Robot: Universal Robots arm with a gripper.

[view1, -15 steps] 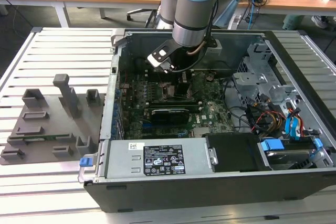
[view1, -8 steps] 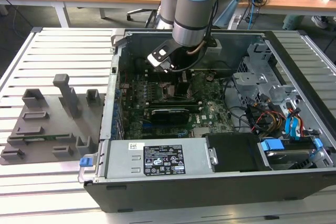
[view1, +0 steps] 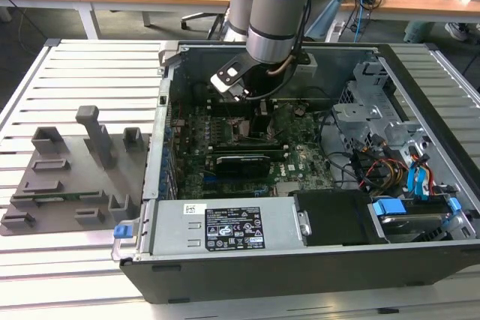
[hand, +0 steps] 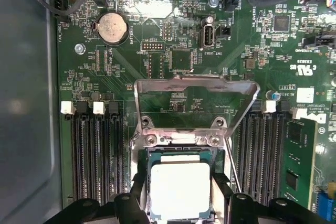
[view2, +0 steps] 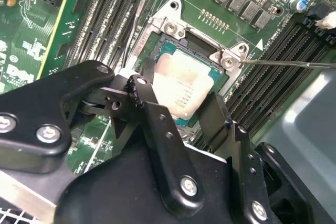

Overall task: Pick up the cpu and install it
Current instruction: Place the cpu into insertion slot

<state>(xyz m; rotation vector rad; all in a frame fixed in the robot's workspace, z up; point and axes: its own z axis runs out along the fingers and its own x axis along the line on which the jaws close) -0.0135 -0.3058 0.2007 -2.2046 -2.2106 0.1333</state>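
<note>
Pinches the cpu [hand: 179, 198] by two opposite edges with the black pincer [hand: 180, 181], one finger [view2: 144, 90] on each side. Keeps it flat, right over the socket [hand: 181, 139], silver top upward and a thin green rim around it. Cannot tell whether seated in the socket already or a little above it. Same grip in the second wrist view, with the cpu [view2: 184, 77] inside the metal frame of the socket [view2: 173, 24].

Just behind the socket, a load plate [hand: 194, 81] swung open. Beside the socket, a thin wire lever [view2: 289, 63] pointing away from it. On both sides of the socket, rows of black memory slots [hand: 94, 150]. Farther from the socket than the plate, a round coin battery [hand: 111, 28].

In the exterior view, the arm [view1: 281, 13] lowered into the open case [view1: 300, 275] above the socket. Well apart from the socket, outside the case, a grey tray [view1: 45, 185] on the slatted desk [view1: 75, 73].
</note>
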